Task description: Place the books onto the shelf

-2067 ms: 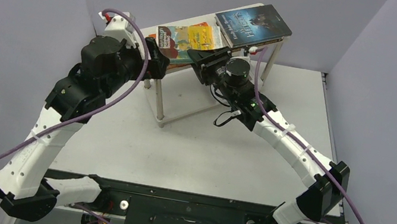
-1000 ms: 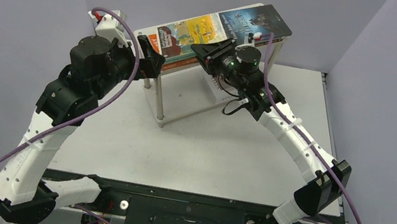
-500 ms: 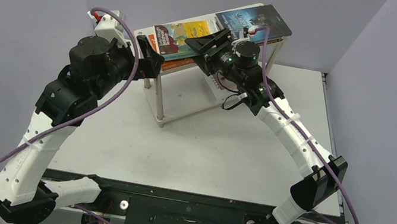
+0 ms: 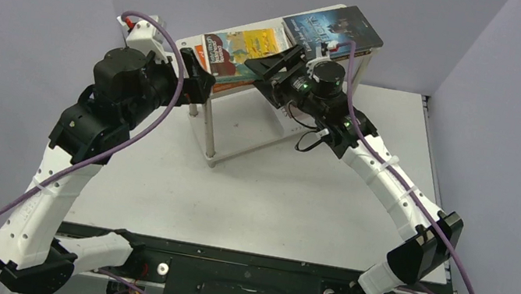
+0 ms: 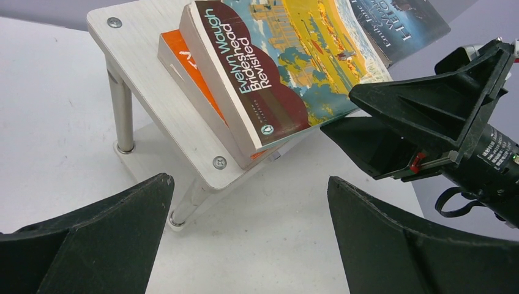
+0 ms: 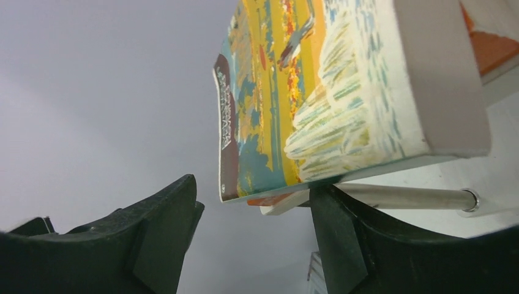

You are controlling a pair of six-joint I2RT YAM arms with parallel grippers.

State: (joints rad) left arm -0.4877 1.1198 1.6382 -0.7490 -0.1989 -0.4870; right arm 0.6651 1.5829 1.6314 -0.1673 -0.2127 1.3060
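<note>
Cover reads "Evelyn Waugh, Brideshead Revisited" on the yellow-teal book (image 5: 294, 67), atop the shelf (image 5: 147, 37) | your right gripper (image 6: 254, 187) spread beside its edge, gripping nothing | left gripper (image 5: 246, 180) wide, empty.

Bright, even light; soft faint shadows; right wrist view slightly blurred.
</note>
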